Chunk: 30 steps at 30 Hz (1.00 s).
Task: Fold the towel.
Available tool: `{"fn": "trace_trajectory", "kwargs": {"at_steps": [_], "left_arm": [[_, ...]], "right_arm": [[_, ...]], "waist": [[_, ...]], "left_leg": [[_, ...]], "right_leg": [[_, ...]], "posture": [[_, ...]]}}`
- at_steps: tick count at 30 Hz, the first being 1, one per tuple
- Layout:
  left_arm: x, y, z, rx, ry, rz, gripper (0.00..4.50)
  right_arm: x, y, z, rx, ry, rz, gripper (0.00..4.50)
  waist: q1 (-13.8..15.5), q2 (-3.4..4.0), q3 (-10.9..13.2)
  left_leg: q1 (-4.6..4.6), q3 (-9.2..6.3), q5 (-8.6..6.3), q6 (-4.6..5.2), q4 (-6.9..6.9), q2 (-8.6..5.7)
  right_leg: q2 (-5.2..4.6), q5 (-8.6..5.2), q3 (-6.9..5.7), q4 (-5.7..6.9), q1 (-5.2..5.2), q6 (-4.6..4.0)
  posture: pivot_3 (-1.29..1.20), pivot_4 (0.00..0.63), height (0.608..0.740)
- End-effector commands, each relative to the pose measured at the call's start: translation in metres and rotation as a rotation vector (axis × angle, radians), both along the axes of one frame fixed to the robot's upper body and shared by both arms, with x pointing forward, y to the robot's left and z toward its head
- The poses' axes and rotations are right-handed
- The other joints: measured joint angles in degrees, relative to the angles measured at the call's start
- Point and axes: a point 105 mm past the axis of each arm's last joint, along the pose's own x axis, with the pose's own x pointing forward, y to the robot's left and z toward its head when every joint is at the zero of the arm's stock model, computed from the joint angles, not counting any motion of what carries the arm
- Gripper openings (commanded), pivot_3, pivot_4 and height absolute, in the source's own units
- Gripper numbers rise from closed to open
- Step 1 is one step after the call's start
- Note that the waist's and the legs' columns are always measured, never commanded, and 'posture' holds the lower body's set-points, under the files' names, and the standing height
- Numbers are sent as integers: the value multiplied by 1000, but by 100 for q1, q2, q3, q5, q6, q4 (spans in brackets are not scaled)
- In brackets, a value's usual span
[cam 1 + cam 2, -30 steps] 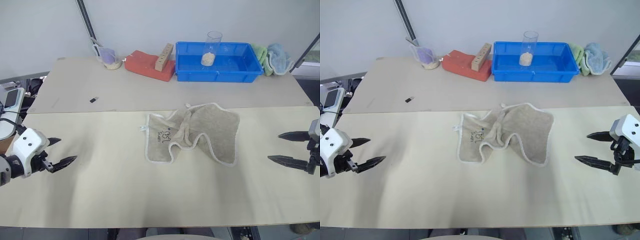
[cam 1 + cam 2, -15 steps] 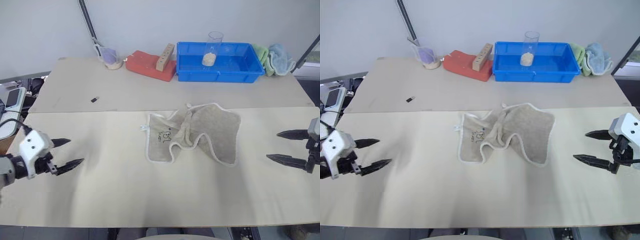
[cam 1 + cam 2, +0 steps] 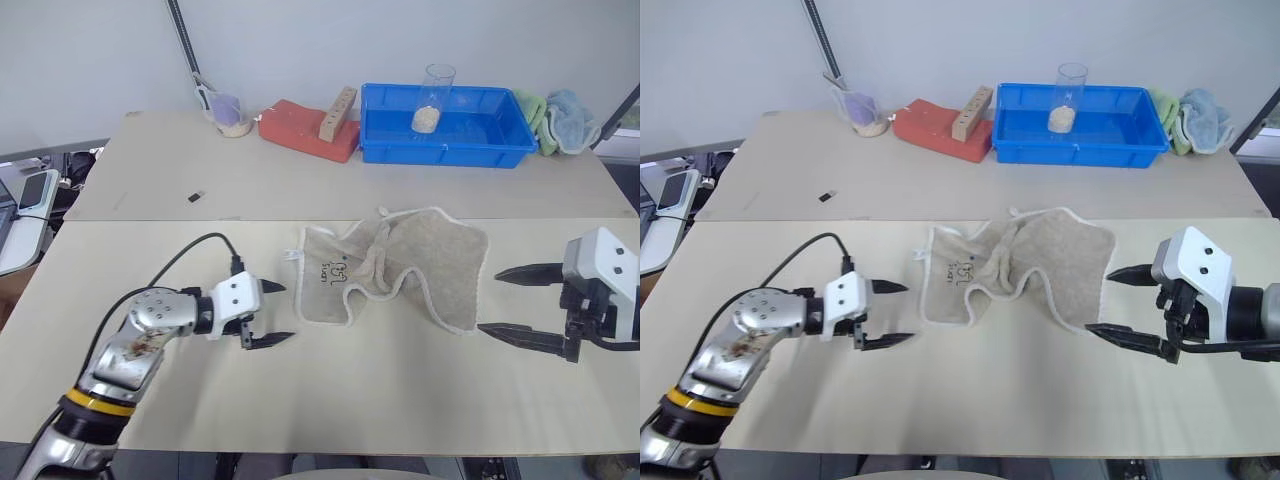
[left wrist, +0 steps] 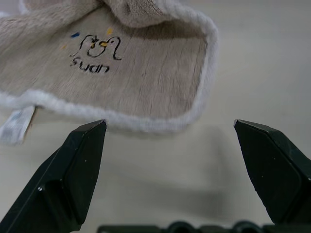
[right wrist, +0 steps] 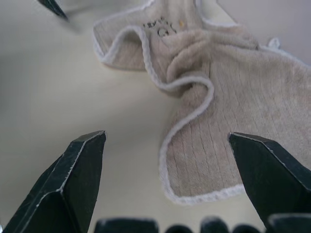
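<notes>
Left gripper [image 4: 170, 160] facing towel [image 4: 121, 73] print

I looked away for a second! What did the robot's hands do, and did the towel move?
Both hands moved in toward the towel. The left hand swung far in from the table's left edge and is now close beside the towel's left edge. The right hand came in a little. Both stayed open, holding nothing. The towel stayed crumpled in the same spot.

head pair high over table [image 3: 300, 400], wrist views close (sharing towel [image 4: 146, 73])
</notes>
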Motion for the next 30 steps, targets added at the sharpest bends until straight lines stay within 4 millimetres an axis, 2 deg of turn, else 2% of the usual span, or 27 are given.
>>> {"fn": "trace_trajectory", "kwargs": {"at_steps": [1,5,8,12,13,15,16,24,30], "left_arm": [[9,-13,-5,17,-52,-31,4500],[12,-18,-13,49,-86,-63,4500],[12,-21,-19,64,-100,-80,3661],[12,-20,-23,64,-98,-90,1886],[11,-20,-23,62,-98,-90,1245],[11,-17,-22,59,-97,-88,350],[10,-16,-22,56,-94,-86,86],[2,-6,-19,35,-73,-53,86],[-4,1,-19,30,-56,-22,86]], "right_arm": [[-7,6,7,12,-27,-8,4420],[-11,7,7,19,-20,-21,4420],[-10,7,5,29,-12,-27,4500],[-4,9,2,40,-25,-20,4500],[0,9,0,41,-35,-28,4500],[9,8,-12,2,-61,-36,4500],[13,7,-19,-11,-61,-38,4500],[31,-4,-77,-81,-15,-58,4500],[41,-9,-100,-104,-15,-56,4500]], "waist": [[5,-1,1],[-7,-1,-1],[0,1,-2],[-3,1,-2],[-10,0,-2],[-15,1,-2],[-17,1,-3],[-46,5,-6],[-54,8,-7]], "left_leg": [[-2,-1,0,0,6,0],[-8,-3,0,1,17,0],[-6,-3,0,1,19,-1],[-5,-3,0,1,25,-1],[-5,-4,0,1,26,-1],[-3,-4,0,1,27,-1],[-2,-4,0,1,27,0],[2,-5,0,1,27,0],[10,-4,0,1,27,1]], "right_leg": [[1,0,-2,3,1,0],[1,0,-3,4,1,0],[0,0,-3,5,2,0],[0,0,-3,7,5,0],[0,0,-3,8,5,0],[1,0,-3,10,5,0],[1,0,-3,12,5,0],[3,0,-3,20,1,1],[2,0,-1,23,1,1]], "posture": [[0,150,740],[0,150,740],[0,150,740],[0,150,740],[0,150,740],[0,150,740],[0,150,740],[0,150,740],[0,150,740]]}}
